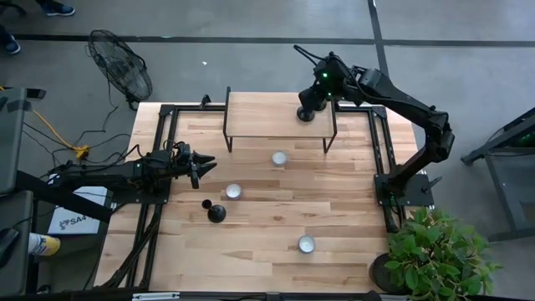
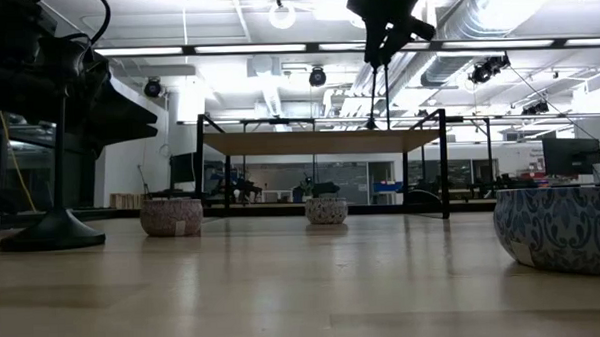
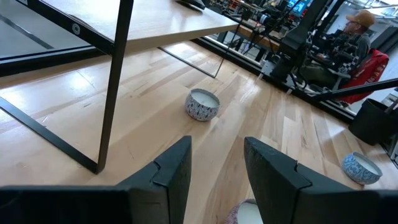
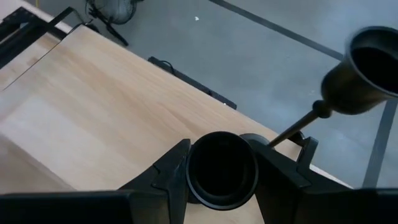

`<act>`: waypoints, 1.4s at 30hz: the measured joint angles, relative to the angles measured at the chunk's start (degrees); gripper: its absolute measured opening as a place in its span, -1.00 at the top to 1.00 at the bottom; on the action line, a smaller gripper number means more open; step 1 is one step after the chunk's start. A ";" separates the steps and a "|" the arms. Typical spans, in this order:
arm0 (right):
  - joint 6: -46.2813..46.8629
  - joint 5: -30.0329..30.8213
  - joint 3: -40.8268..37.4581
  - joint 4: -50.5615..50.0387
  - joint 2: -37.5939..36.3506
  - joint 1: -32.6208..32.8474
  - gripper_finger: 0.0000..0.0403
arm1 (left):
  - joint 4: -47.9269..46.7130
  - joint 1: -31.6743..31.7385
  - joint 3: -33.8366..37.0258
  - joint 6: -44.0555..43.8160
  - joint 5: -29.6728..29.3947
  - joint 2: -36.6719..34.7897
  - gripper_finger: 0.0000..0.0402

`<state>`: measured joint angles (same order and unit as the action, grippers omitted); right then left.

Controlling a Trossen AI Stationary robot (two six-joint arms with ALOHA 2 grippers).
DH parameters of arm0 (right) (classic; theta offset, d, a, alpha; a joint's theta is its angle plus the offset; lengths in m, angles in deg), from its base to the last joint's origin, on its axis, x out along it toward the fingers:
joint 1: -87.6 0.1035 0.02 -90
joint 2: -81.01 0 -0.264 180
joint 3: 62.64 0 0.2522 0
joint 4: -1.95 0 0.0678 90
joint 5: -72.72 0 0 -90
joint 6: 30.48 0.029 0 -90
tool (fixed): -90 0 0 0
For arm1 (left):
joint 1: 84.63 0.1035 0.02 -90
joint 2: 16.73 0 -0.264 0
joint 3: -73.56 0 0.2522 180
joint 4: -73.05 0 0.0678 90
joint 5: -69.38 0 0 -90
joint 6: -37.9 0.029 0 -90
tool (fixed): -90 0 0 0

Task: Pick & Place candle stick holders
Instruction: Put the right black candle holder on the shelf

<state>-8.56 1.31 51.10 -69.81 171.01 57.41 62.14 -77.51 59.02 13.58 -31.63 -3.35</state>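
Pale wood tabletop (image 1: 276, 226) carries a raised shelf (image 1: 267, 117) at its far edge. Over the shelf's right end, the right tool (image 4: 219, 168) grips a black candlestick's cup (image 4: 221, 169); a second candlestick (image 4: 364, 70) stands just beside. Another candlestick (image 1: 216, 212) stands near the left tool (image 3: 217, 180), which hangs empty, fingers parted.

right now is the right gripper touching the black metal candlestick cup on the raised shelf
Touching. The right wrist view shows the right gripper with both fingers pressed against the round black metal candlestick cup, no gap on either side.
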 joint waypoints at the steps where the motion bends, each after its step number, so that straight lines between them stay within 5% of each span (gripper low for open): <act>1: 0.31 0.18 0.00 0.00 0.00 -0.02 0.30 | 0.00 0.01 0.00 0.01 0.00 0.00 0.28; 24: -0.07 -0.67 0.00 0.00 0.00 -0.02 0.29 | 0.01 -0.01 0.00 -0.01 0.00 0.00 0.28; 42: -1.06 0.04 0.02 1.89 0.02 -0.04 -0.08 | 0.00 0.00 0.00 -0.01 0.00 0.00 0.28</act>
<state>-9.62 1.35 51.12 -67.92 171.03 57.36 62.14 -77.51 59.02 13.57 -31.63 -3.35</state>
